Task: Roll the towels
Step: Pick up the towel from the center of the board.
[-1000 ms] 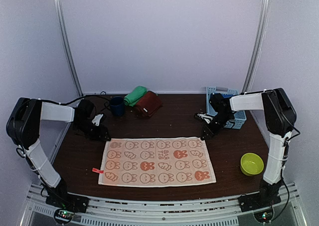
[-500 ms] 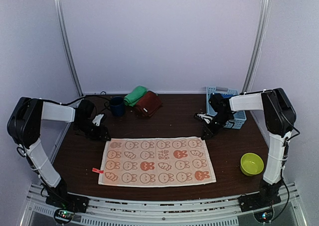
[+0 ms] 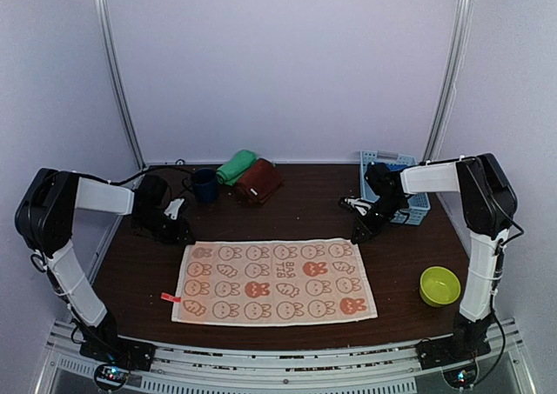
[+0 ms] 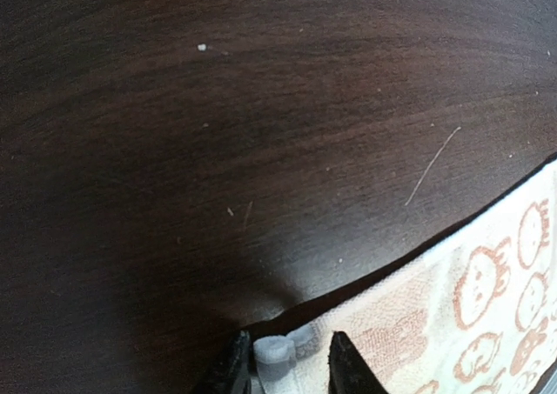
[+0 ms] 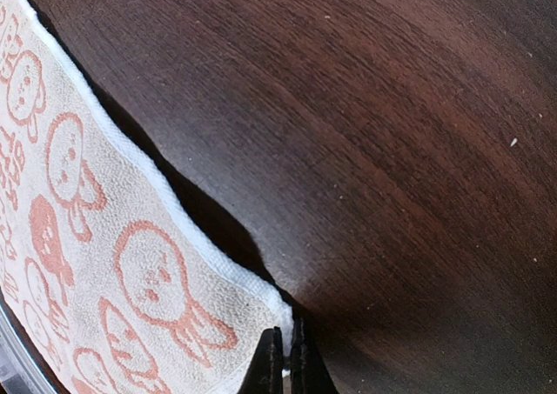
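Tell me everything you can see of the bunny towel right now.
Soft terry towel, pale with orange bunny prints, white hem, red tag at its near left edge. It lies spread flat on the table. The right gripper pinches its far right corner; the left gripper straddles the far left corner, fingers apart.

A robot test cell in a lab: plain pale panels (image 3: pixel 278 63) close in a dark wooden table (image 3: pixel 296 211), metal posts (image 3: pixel 117 72) rise at upper left and right, and the left arm (image 3: pixel 96 196) and right arm (image 3: pixel 431 178) are bolted to an aluminium rail (image 3: pixel 278 372) along the bottom.
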